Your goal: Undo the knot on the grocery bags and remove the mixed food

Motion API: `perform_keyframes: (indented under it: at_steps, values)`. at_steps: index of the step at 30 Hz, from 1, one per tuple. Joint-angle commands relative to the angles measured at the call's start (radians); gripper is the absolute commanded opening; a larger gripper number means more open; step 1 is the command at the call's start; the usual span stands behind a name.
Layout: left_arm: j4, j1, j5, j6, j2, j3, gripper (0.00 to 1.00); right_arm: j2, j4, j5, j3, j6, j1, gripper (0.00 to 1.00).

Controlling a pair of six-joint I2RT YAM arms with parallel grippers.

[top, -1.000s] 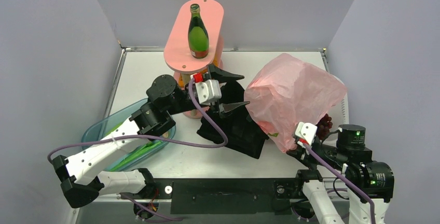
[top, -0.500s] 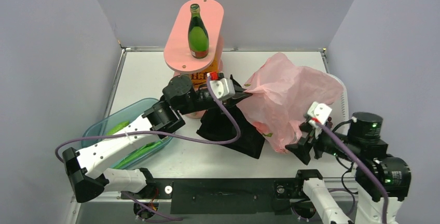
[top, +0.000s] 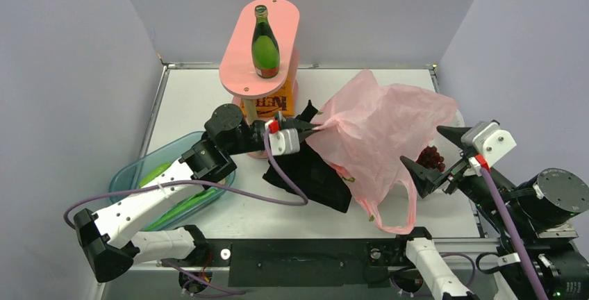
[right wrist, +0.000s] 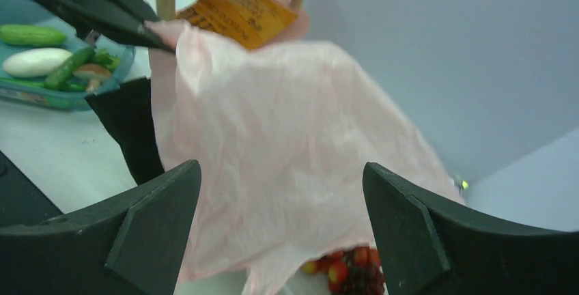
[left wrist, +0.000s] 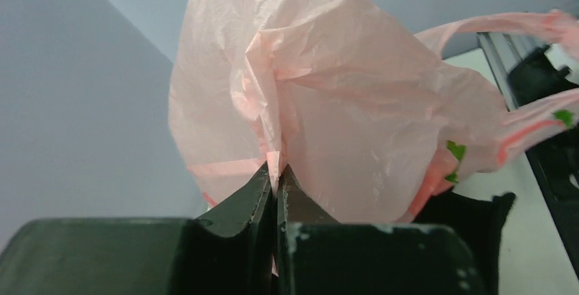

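Left wrist view shows the left tool (left wrist: 276, 172) clamped tight on a gathered fold of the thin, translucent pink plastic bag (left wrist: 328, 104), which is held up well above the tabletop, right of the pink oval stand (top: 239, 71). The right tool (top: 424, 146) gapes wide, holding nothing. The film looks light, slippery and easily torn; its dangling loop handle (top: 415, 203) seems the surest hold.
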Motion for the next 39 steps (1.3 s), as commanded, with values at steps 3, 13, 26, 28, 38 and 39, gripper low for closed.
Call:
perform_keyframes:
  at_steps: [3, 13, 26, 28, 38, 39]
  values:
    - [-0.080, -0.068, 0.193, 0.242, -0.025, 0.069, 0.00, 0.080, 0.381, -0.303, -0.135, 0.140, 0.001, 0.84]
    - [-0.111, -0.150, 0.227, 0.317, -0.060, 0.104, 0.00, 0.189, 0.149, -0.064, -0.316, -0.168, 0.377, 0.87]
    - [-0.145, -0.165, -0.027, 0.303, -0.067, 0.025, 0.00, 0.143, 0.206, 0.014, -0.406, -0.215, 0.484, 0.00]
    - [-0.113, -0.164, -0.053, 0.275, -0.050, 0.029, 0.00, 0.126, 0.229, 0.018, -0.395, -0.210, 0.496, 0.00]
    - [-0.523, -0.133, 0.246, 0.670, -0.193, -0.029, 0.00, 0.126, 0.237, 0.318, -0.286, -0.176, 0.480, 0.71]
    - [-0.549, -0.133, 0.247, 0.699, -0.207, -0.032, 0.00, 0.138, 0.229, 0.308, -0.267, -0.169, 0.469, 0.73]
